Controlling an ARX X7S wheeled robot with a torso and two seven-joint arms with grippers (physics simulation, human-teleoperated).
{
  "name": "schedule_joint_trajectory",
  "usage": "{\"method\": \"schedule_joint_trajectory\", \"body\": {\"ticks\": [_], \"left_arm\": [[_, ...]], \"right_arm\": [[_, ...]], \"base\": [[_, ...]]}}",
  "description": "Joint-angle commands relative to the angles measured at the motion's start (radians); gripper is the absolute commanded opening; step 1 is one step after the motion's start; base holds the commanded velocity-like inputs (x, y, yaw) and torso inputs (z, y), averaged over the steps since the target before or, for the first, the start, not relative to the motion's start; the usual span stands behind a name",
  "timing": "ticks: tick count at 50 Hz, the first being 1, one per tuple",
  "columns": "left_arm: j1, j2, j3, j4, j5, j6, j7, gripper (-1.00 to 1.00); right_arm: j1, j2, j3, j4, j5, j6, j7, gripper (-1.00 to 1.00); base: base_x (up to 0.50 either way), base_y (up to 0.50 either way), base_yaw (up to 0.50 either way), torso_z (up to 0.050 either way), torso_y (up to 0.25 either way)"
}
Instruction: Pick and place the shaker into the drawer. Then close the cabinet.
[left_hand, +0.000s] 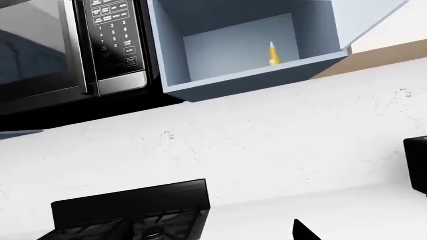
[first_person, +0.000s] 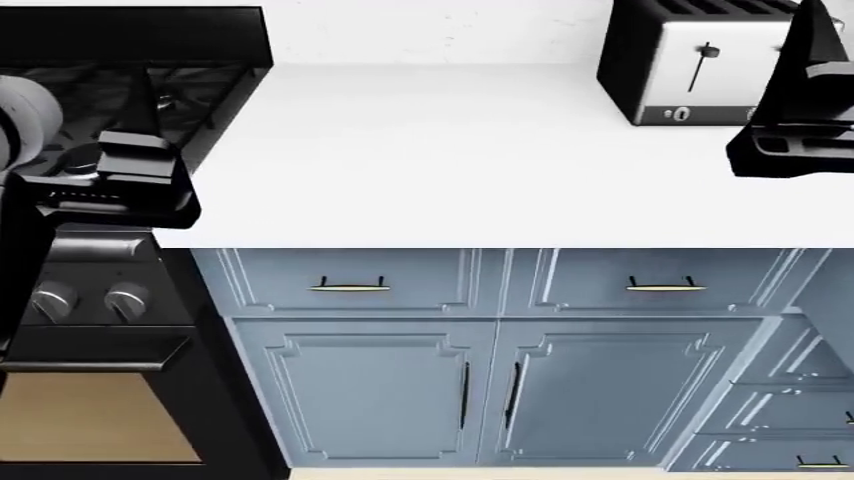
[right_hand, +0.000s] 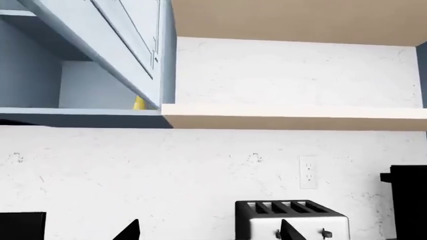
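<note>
We can see what may be the shaker and the wide drawer. Head view: left claw (first_person: 114, 185) over the stove (first_person: 134, 90), right claw (first_person: 787, 150) by the toaster (first_person: 694, 65) on the white tabletop (first_person: 441, 160); we can't tell how far either is spread. Drawer fronts below look shut. Wrist views show an open upper cabinet (left_hand: 247, 50) with a yellow bottle (left_hand: 273, 54) inside, beside the microwave (left_hand: 67, 45).

White counter (first_person: 441, 150), blue-grey cabinets (first_person: 481, 390) with brass handles (first_person: 350, 287), black-and-silver toaster (first_person: 694, 70).
</note>
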Motion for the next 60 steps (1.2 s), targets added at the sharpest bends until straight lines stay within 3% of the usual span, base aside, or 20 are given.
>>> {"method": "schedule_joint_trajectory", "body": {"ticks": [1, 48, 60], "left_arm": [[0.002, -0.02, 0.002, 0.012, 0.013, 0.018, 0.012, 1.0], [0.0, -0.067, 0.049, 0.01, 0.015, 0.084, 0.007, 1.0], [-0.014, -0.081, 0.065, 0.005, -0.005, 0.102, -0.012, 1.0]], "right_arm": [[-0.017, 0.019, -0.022, 0.005, 0.001, -0.035, 0.006, 1.0], [-0.021, 0.071, -0.051, 0.032, 0.092, -0.097, 0.092, 1.0], [-0.02, 0.085, -0.057, 0.036, 0.113, -0.109, 0.107, 1.0]], "base": [[0.0, 0.08, 0.0, 0.0, 0.0], [0.22, 0.0, 0.0, 0.0, 0.0], [0.01, 0.33, 0.0, 0.0, 0.0]]}}
